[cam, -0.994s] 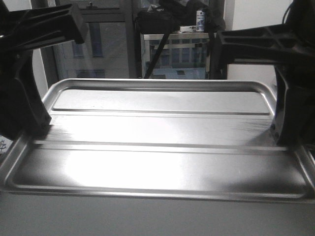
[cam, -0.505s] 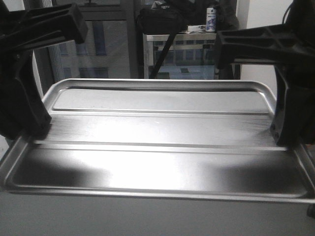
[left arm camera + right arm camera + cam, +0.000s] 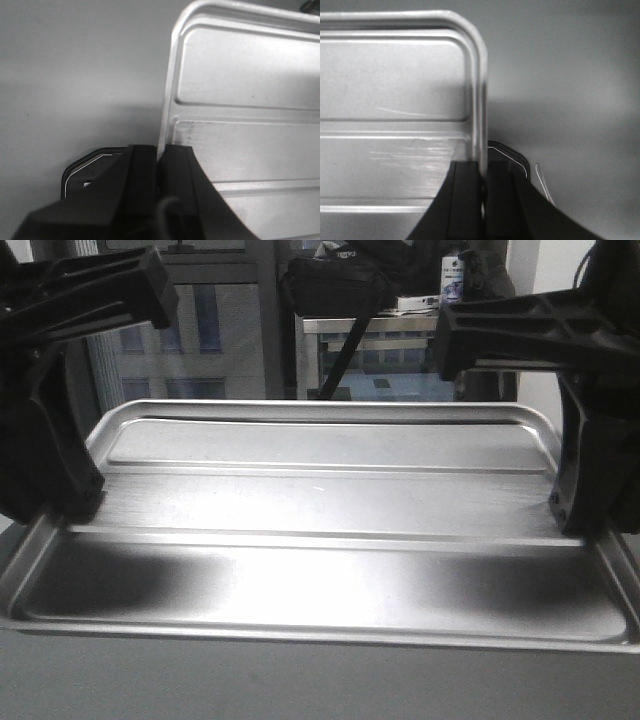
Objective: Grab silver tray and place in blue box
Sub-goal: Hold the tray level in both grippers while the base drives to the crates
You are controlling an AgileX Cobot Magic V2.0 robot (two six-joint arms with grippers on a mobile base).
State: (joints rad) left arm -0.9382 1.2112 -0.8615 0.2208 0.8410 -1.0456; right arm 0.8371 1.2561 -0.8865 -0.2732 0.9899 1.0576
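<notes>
1. In the front-facing view, a large, shallow, rectangular silver tray (image 3: 320, 500) of metal filled most of the frame. It had rounded corners, a raised rim and two long raised ribs across its recessed centre, and its long sides ran left to right.
2. The black left gripper (image 3: 72, 508) sat on the silver tray's left short edge and the black right gripper (image 3: 572, 520) on its right short edge. Each was about midway along its edge. How the jaws stood could not be told from here.
3. Beyond the far long edge stood a window (image 3: 215, 340) and a metal shelf (image 3: 400, 325) bearing a dark bag (image 3: 330, 280) and a white can (image 3: 455, 275).
4. In the left wrist view, the left gripper (image 3: 161, 172) was clamped on the silver tray (image 3: 250, 140). Its black fingers (image 3: 142, 175) were pressed together on the rim, one outside and one inside.
5. A plain grey surface (image 3: 75, 65) lay beyond that edge. Whether the silver tray touched it could not be told.
6. In the right wrist view, the right gripper (image 3: 482, 200) likewise pinched the rim of the silver tray (image 3: 395, 100) between its black fingers (image 3: 465, 200), well short of a rounded corner. The grey surface (image 3: 570, 75) lay alongside.
</notes>
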